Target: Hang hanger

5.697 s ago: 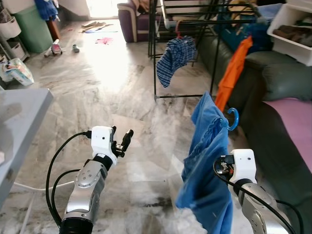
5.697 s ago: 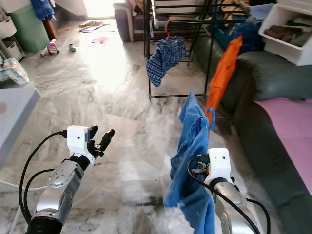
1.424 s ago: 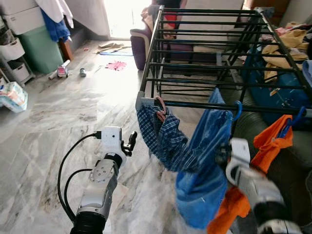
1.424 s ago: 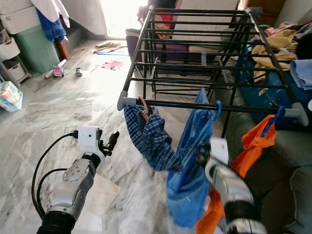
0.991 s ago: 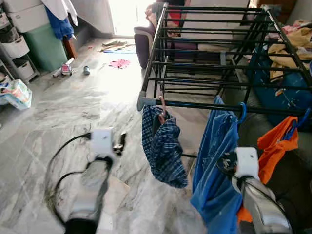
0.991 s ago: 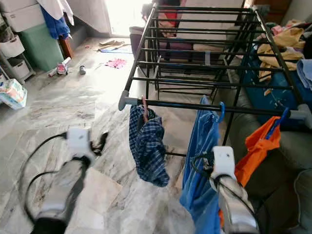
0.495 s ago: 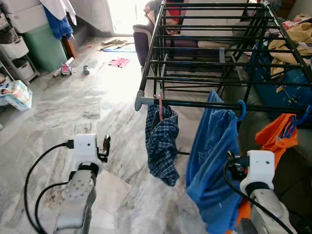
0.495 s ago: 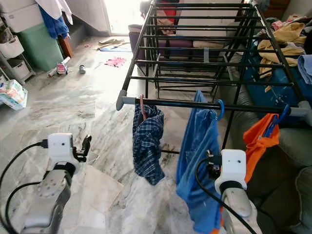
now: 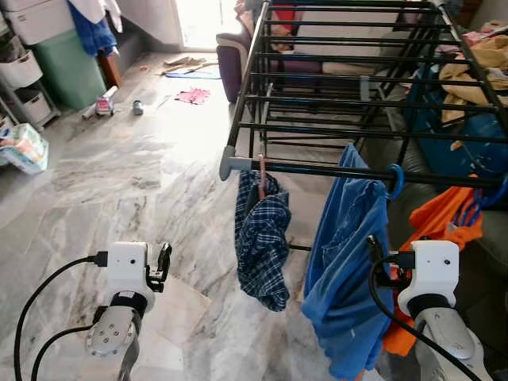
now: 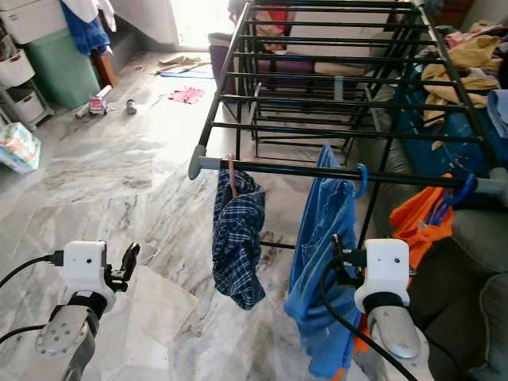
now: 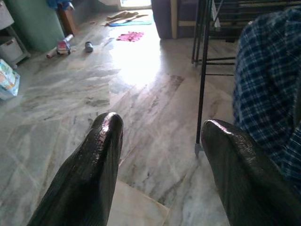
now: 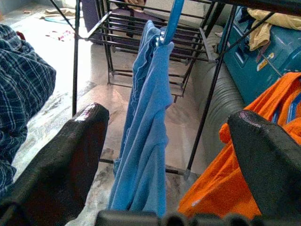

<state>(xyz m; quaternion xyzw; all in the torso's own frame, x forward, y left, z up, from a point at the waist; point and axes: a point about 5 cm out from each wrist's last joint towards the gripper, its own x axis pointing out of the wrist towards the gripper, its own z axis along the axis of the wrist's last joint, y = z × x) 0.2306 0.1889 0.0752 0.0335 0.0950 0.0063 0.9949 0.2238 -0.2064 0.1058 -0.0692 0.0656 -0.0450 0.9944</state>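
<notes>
- A black drying rack [image 9: 333, 79] stands on the marble floor [image 9: 119, 175]; its front rail [image 9: 317, 169] carries three garments on hangers
- The blue hanger [image 9: 394, 181] is hooked over the front rail, with a blue shirt [image 9: 345, 262] draped from it; the shirt hangs free of the fingers, just ahead of the right gripper [image 12: 162, 155]
- The right gripper's fingers [image 12: 66, 160] are spread wide with nothing between them; in the right wrist view the blue shirt hangs ahead in the gap
- A plaid shirt [image 9: 262, 242] hangs on a pink hanger [image 9: 260, 176] near the rail's left end; an orange garment [image 9: 444, 238] hangs to the right of the blue shirt
- The left gripper [image 11: 160, 155] is held low over the floor, well left of the rack; its fingers [image 11: 94, 160] are spread and hold nothing
- A green bin [image 9: 67, 67] and scattered things lie on the floor far to the left
</notes>
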